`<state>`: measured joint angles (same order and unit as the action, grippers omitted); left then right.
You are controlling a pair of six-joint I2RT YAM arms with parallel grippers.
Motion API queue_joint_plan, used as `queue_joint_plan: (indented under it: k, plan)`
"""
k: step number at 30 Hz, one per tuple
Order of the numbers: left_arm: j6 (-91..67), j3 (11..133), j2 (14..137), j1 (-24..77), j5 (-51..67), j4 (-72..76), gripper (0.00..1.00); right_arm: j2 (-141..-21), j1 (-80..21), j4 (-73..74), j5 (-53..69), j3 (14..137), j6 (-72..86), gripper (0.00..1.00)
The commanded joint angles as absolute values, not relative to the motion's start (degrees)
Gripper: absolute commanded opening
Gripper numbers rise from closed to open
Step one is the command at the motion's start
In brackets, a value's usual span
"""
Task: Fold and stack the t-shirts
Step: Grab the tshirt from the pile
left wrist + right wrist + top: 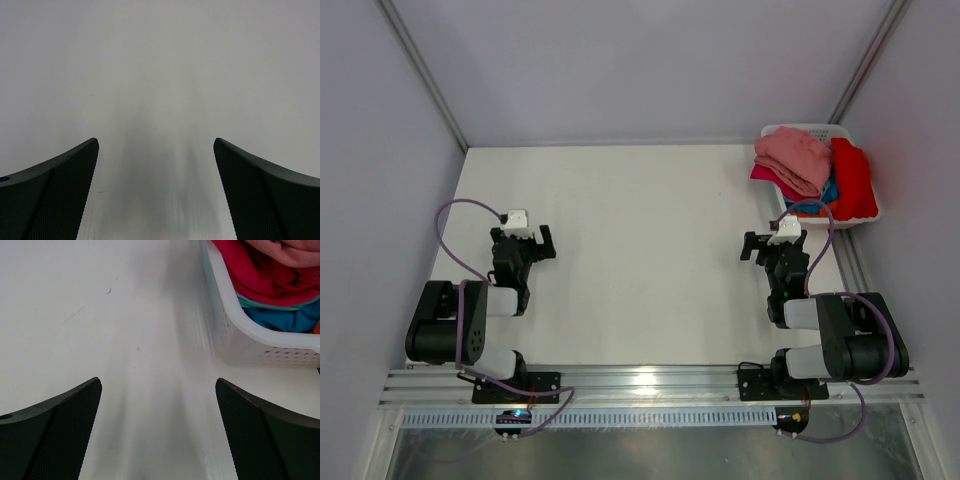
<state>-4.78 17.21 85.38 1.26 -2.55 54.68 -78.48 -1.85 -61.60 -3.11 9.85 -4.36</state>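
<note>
T-shirts [810, 172] are all piled up in the white plastic basket [798, 130] at the far right corner of the table [640, 220], so honestly nothing of this job is done yet. A salmon pink shirt [792, 158] sits crumpled on top, a bright red one [853, 180] hangs along the right side, and there's a magenta one [250, 275] and a blue one [280, 317] tucked underneath. I think there's a sliver of orange at the very edge of the right wrist view, but it's too small to be sure. No shirt is laid out on the white tabletop, nothing is folded, and there's no stack anywhere. The left gripper [156, 144] hovers over bare table on the left side, jaws spread wide with nothing between them. The right gripper [158, 384] is also wide open and empty, sitting near the basket's front corner but not touching it. So basically the whole task is left: pull a shirt out, spread it flat, fold it, and repeat for the rest. My guess is the right arm goes first, since it's way closer to the pile.
</note>
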Motion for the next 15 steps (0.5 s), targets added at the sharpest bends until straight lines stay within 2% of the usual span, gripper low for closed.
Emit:
queue_joint_plan:
  k: [1, 15]
  plan:
    - [-4.92, 17.31, 85.25, 0.97, -3.52, 58.53, 0.99, -78.13, -1.67, -64.69, -4.13, 11.25, -3.69, 0.99]
    - [-5.01, 17.23, 85.25, 0.97, -3.43, 58.62, 0.99, -77.08, -1.67, -63.81, -1.41, 11.08, -4.66, 0.99]
